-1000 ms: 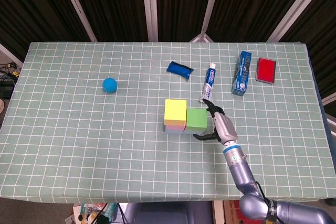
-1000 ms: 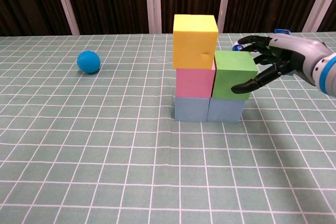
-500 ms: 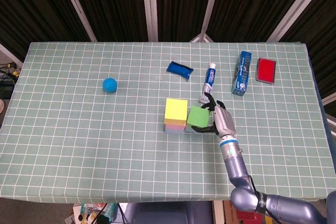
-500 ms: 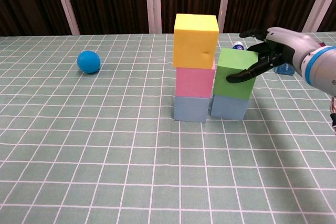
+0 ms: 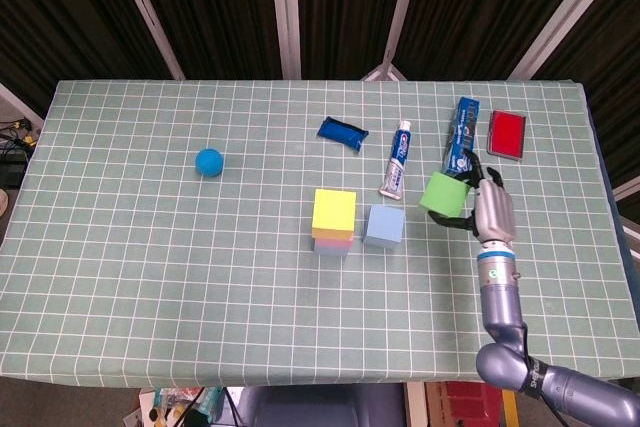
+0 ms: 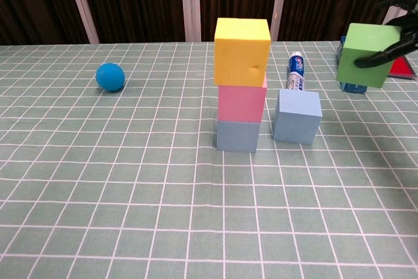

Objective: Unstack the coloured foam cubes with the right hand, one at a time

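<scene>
While my right hand (image 5: pixel 492 211) grips the green foam cube (image 5: pixel 443 194) between thumb and fingers, the cube hangs tilted above the checked tablecloth (image 5: pixel 150 257), well right of the stack. That stack stands upright: yellow cube (image 6: pixel 242 51) on pink cube (image 6: pixel 241 103) on a light blue cube (image 6: pixel 236 134), with a second light blue cube (image 6: pixel 297 116) just beside it, apart. Behind, the toothpaste tube (image 5: pixel 398 158) and blue toothpaste box (image 5: pixel 461 138) lie with long axes running roughly front to back; their lettering is too small to read. My left hand is out of sight.
</scene>
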`<state>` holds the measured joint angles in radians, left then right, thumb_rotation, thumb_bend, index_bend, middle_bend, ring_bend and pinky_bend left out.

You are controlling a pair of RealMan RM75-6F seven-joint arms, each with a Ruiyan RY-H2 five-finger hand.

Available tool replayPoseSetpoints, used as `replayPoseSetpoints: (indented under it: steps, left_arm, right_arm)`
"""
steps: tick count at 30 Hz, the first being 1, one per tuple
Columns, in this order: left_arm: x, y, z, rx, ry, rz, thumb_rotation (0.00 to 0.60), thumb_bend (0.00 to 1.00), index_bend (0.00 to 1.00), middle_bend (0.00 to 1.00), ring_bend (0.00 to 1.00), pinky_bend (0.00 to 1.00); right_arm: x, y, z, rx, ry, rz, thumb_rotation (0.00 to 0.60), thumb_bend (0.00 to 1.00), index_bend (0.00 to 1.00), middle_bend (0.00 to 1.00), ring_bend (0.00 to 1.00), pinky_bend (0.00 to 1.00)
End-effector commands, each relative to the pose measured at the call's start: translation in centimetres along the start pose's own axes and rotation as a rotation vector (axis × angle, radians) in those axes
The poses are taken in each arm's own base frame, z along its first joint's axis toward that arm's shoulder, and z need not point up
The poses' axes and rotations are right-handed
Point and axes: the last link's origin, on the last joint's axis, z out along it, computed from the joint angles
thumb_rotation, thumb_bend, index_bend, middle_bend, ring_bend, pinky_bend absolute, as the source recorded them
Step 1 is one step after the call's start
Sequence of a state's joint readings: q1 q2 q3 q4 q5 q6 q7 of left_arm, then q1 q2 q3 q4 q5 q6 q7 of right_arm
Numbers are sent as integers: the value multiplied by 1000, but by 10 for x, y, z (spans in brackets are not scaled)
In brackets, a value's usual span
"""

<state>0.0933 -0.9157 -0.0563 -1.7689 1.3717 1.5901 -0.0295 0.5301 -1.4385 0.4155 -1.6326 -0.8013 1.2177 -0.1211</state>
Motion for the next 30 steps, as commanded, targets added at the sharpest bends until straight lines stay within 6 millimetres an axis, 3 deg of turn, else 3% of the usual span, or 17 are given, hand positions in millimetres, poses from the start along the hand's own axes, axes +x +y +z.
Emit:
replayPoseSetpoints:
  steps: [1,8,15,18,20,25,30]
  left_arm:
    - [-1,1,-1,0,0,2,600,255,119,0,0,0]
    - [-2,2,-1,-1,-4,7,600,255,119,0,0,0]
    - [1,0,-3,6,8,-4,600,255,119,0,0,0]
    - [1,-1,-2,6,7,-6,600,255,119,0,0,0]
    - [1,0,-2,4,5,-4,600,255,119,0,0,0]
    - [1,0,-3,2,6,-3,600,255,119,0,0,0]
    - [2,-1,-2,8,7,-9,600,255,119,0,0,0]
  right_arm:
    - [26,24,6,-52,49,3,600,78,102,409,579,89]
    - [45,67,0,-121,-1,-45,600,78,102,409,579,89]
    - [41,110,-5,-176,-66,-106,600,77,102,409,550,89]
    - [35,120,-7,-188,-89,-104,600,77,98,361,421,50]
    - [31,123,-8,-179,-106,-109,600,77,67,257,278,6]
    - [31,127,-7,-131,-67,-211,600,77,0,126,59,0]
    - [30,124,-10,-101,-33,-330,600,77,0,80,0,0]
